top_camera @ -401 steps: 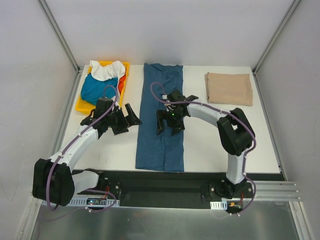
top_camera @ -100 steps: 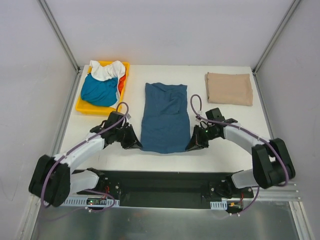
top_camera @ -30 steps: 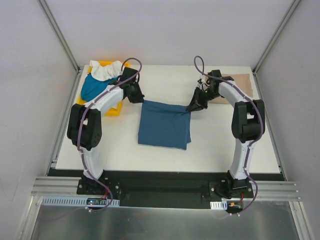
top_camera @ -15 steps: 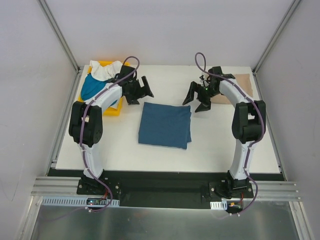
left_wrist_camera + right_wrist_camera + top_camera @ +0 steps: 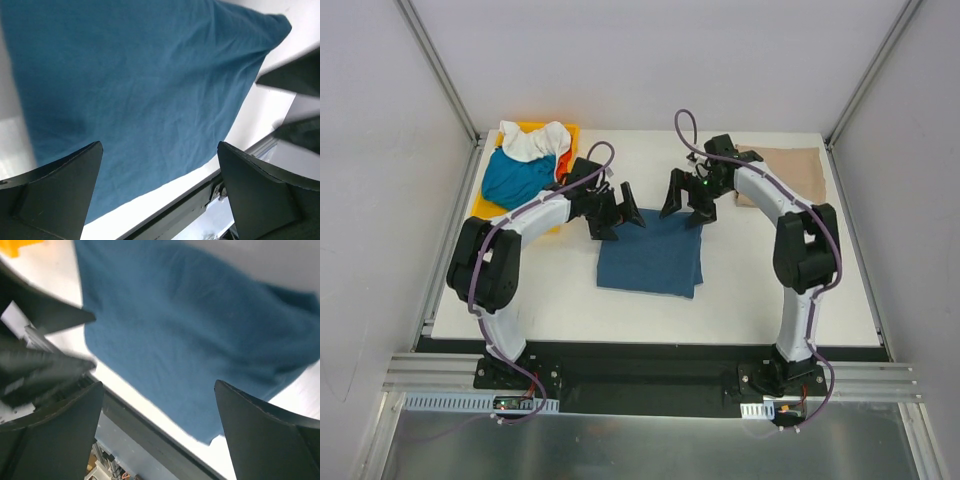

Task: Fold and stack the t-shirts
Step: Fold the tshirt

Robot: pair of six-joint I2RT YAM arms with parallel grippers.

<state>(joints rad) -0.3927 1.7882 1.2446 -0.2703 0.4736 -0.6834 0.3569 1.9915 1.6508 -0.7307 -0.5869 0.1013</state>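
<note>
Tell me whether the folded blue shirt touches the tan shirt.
Apart. The top view shows bare table between the blue shirt and the tan shirt.

A white table [image 5: 740, 292] sits between plain pale grey walls [image 5: 650, 60] edged by slanting aluminium struts [image 5: 439, 68].

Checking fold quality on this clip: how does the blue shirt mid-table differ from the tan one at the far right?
The blue shirt is dark; the tan shirt is pale. The blue shirt lies centrally, with the left gripper and right gripper, both open, over its far edge; the tan shirt lies at the far right corner, no gripper over it. Both are folded flat into rough rectangles.
</note>
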